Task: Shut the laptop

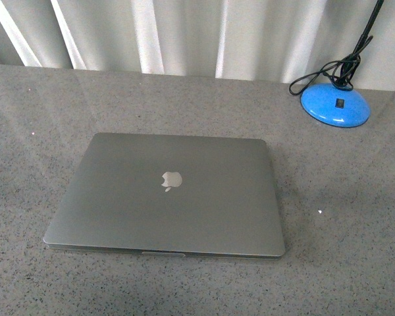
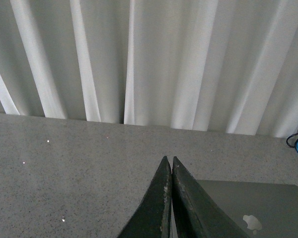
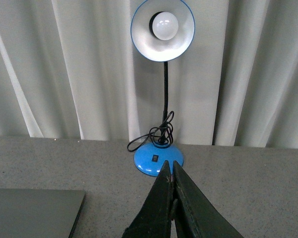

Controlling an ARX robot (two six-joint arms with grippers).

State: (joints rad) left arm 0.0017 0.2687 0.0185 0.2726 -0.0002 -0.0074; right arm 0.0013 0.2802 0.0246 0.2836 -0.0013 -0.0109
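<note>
A: Jaws first?

B: The left gripper (image 2: 171, 166) has its jaws pressed together, empty, above the grey surface (image 2: 64, 168); the right gripper (image 3: 170, 171) likewise, facing the blue lamp (image 3: 159, 159) at the far right corner.

A: And the laptop (image 1: 168, 194)?

B: Mid-surface, lid already flat down, logo up. Rigid metal, probably fairly heavy and slick; any touch belongs flat on the lid near its front edge, not pinching.

- The right pincer (image 3: 172, 168) is pointing forward over the grey table (image 3: 248, 173), its dark jaws pressed together.
- A blue desk lamp (image 3: 158, 159) is standing before white curtains (image 3: 64, 69), bulb facing the camera.
- The laptop (image 3: 35, 210) is lying closed nearby.
</note>
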